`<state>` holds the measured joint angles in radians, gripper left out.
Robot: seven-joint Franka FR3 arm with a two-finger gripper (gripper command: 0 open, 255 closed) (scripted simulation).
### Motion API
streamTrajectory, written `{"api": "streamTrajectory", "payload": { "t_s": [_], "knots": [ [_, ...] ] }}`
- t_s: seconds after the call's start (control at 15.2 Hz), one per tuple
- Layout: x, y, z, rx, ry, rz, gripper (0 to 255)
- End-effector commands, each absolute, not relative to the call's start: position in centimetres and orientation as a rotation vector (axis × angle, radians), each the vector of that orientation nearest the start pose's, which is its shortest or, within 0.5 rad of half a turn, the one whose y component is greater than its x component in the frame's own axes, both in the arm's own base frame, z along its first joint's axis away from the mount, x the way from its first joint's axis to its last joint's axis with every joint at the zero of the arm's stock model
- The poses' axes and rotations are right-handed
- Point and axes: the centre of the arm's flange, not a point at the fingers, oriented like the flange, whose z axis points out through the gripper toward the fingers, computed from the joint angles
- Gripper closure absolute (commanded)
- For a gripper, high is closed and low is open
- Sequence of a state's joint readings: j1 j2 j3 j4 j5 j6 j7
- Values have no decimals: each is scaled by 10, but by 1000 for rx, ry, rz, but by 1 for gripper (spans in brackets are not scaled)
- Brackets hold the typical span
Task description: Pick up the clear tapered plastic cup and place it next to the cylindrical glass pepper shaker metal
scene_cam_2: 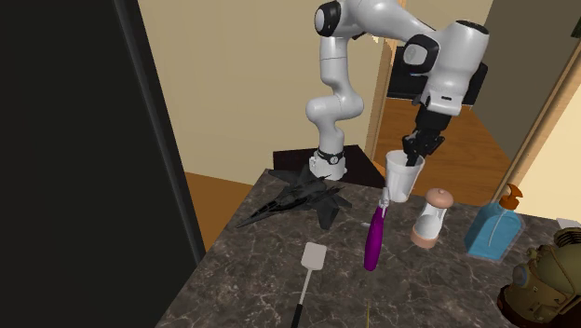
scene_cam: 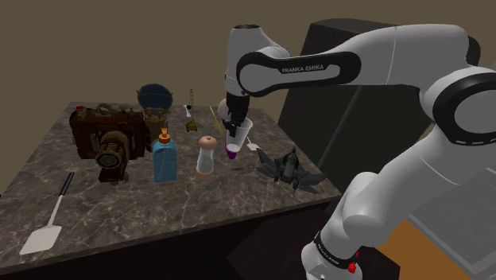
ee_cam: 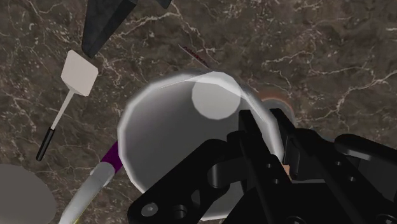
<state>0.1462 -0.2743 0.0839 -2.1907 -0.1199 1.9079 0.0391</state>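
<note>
Gripper (scene_cam: 233, 127) (ee_cam: 266, 127): closed on the cup (scene_cam: 239, 140) (ee_cam: 165, 133), fingers (ee_cam: 254, 147) pinching its wall at the rim, one inside and one outside. Cup carried upright, mouth up, narrow base down, long axis vertical. Seemingly held well clear of the worktop (scene_cam: 119, 208), roughly midway along it, on the side nearer the stand.

Beside the cup, on the side away from the stand: a purple-handled tool (scene_cam_2: 374, 240), standing upright on its handle, pale tip up.

Next out, the shaker (scene_cam: 207, 156) (scene_cam_2: 431, 220): standing upright just beside the cup, not touching it, on the shoulder view's left and the second exterior view's right. So, from the gripper, sideways along the worktop and away from the stand.

Farther along that same line, a blue bottle (scene_cam: 164, 159). On the opposite side, toward the stand-side edge, a dark model jet (scene_cam: 288, 169).

Judged close to finished: a small shift toward the shaker, then straight down. Worth landing the base on bare worktop and not on the tool. Main risk, by the look of it: nudging the tall, narrow shaker over.
</note>
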Motion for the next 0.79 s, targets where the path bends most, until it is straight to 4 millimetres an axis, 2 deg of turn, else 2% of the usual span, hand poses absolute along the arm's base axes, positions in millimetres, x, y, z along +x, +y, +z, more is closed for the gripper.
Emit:
{"api": "streamTrajectory", "payload": {
  "t_s": [0.0,0.73],
  "knots": [
    [460,101,488,-3256,-373,-15,255],
    [460,101,430,-3256,-373,-15,255]
  ]
}}
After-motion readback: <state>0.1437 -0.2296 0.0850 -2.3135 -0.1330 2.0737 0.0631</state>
